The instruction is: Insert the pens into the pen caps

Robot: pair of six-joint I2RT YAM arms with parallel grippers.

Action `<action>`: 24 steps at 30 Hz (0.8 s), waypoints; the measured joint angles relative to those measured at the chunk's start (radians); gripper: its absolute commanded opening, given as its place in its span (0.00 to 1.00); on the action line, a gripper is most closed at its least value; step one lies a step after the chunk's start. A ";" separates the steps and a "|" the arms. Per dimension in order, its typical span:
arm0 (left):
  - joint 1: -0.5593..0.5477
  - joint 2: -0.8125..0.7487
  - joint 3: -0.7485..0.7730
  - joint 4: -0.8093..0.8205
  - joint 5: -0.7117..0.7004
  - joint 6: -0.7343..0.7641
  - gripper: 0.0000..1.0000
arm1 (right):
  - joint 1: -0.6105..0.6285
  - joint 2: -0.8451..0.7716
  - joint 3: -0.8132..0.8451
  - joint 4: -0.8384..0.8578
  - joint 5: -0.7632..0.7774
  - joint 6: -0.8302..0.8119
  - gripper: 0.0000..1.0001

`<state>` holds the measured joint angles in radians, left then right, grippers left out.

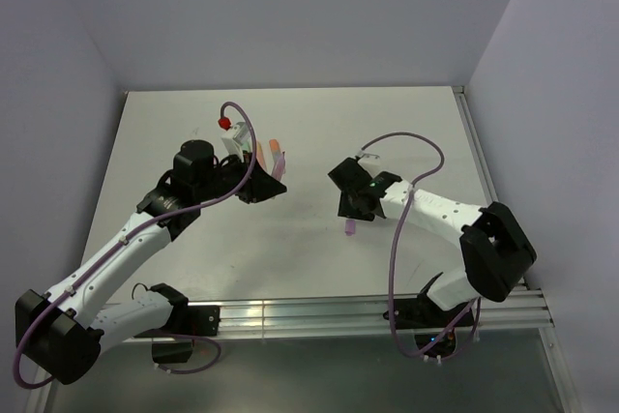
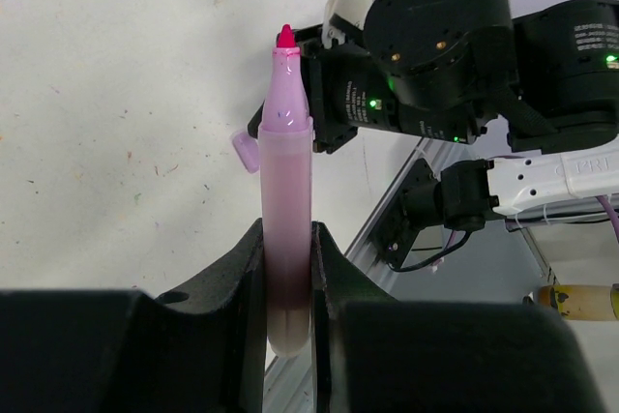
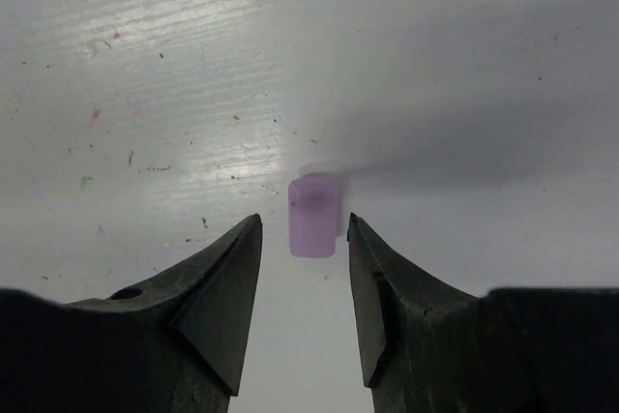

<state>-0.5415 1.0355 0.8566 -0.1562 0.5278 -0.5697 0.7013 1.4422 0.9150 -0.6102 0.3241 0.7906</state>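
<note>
My left gripper (image 2: pixel 287 231) is shut on the pink-purple pen (image 2: pixel 286 191), which sticks out past the fingers with its pink tip bare and pointing up. In the top view this gripper (image 1: pixel 269 186) is left of centre. A purple cap (image 3: pixel 314 215) sits on the table just beyond the fingertips of my open, empty right gripper (image 3: pixel 304 222), in line with the gap and touching neither finger. The cap also shows in the top view (image 1: pixel 349 228) below the right gripper (image 1: pixel 348 208), and in the left wrist view (image 2: pixel 245 152) beside the pen.
Pale and orange pens or caps (image 1: pixel 276 151) lie just behind the left gripper, partly hidden by it. A red-tipped cable (image 1: pixel 224 123) arches over the left arm. A metal rail (image 1: pixel 319 314) runs along the table's near edge. Walls close in the table at the back and sides.
</note>
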 measured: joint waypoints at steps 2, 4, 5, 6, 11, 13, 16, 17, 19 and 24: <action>0.000 0.000 0.000 0.001 0.000 0.000 0.00 | 0.003 0.016 -0.005 0.011 -0.005 0.000 0.49; 0.000 0.000 0.000 0.002 0.000 0.000 0.00 | 0.003 0.032 -0.011 0.018 -0.008 0.000 0.49; 0.000 0.000 0.000 0.002 0.000 0.000 0.00 | 0.003 0.039 -0.016 0.024 -0.012 0.000 0.49; 0.000 0.000 0.000 0.002 0.001 0.000 0.00 | 0.003 0.043 -0.022 0.027 -0.014 0.000 0.49; 0.000 0.000 0.000 0.002 0.003 0.000 0.00 | 0.003 0.071 -0.039 0.043 -0.026 0.000 0.50; 0.000 0.000 0.000 0.002 0.003 0.000 0.00 | 0.003 0.086 -0.039 0.053 -0.031 0.000 0.49; 0.000 0.000 0.000 0.002 0.003 0.000 0.00 | 0.003 0.103 -0.039 0.069 -0.037 0.000 0.49; 0.000 0.000 0.000 0.002 0.003 0.000 0.00 | 0.003 0.107 -0.039 0.072 -0.038 0.000 0.49; 0.000 0.000 0.000 0.002 0.003 0.000 0.00 | 0.003 0.113 -0.039 0.078 -0.041 0.000 0.50; 0.000 0.000 0.000 0.002 0.003 0.000 0.00 | 0.003 0.126 -0.043 0.092 -0.046 0.000 0.49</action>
<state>-0.5415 1.0355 0.8566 -0.1547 0.5312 -0.5697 0.7044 1.5684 0.8719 -0.5186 0.2783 0.7906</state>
